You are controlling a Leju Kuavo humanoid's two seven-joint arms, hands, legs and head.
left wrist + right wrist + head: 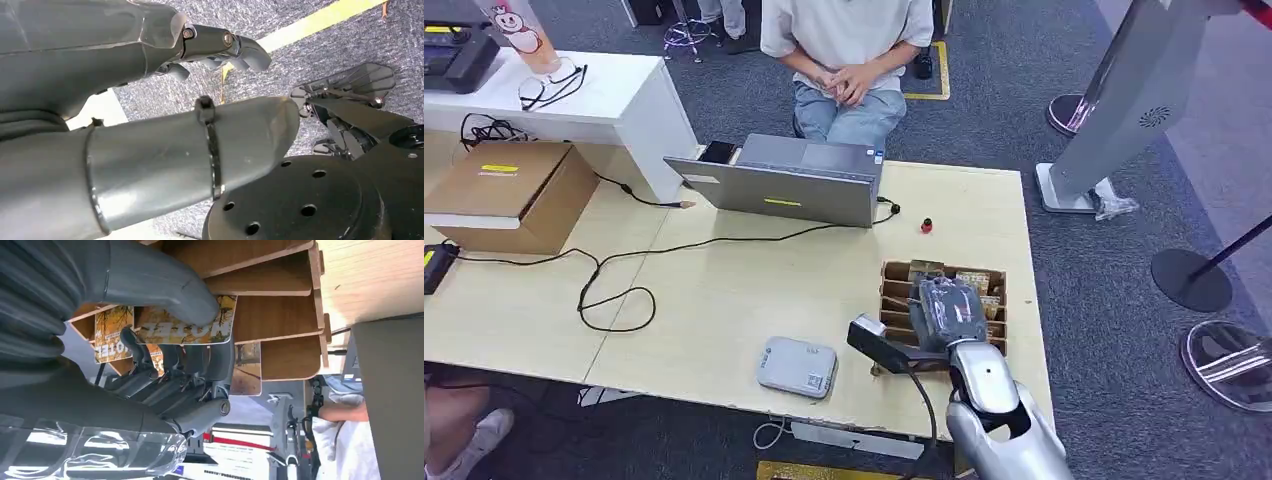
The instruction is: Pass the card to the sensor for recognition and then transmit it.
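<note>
— Where's the hotel card (185, 330)?
— In the slotted wooden card rack (996, 282) on the counter (724, 290), pinched between the right hand's (948, 312) thumb and fingers (165, 365).
— And the sensor?
— The grey card reader (797, 366) lies near, beside the rack.
— The left hand (150, 100)?
— Hanging, fingers open and nearly straight, empty.

Hotel card (185, 327): orange-brown print, white "HOTEL" lettering, standing on edge in slotted wooden card holder (894, 285), pinched by right hand (946, 310). More like cards (111, 342) in neighbouring slots. Sensor (797, 366): flat grey pad, rounded corners, near table's front edge, left of holder
</note>
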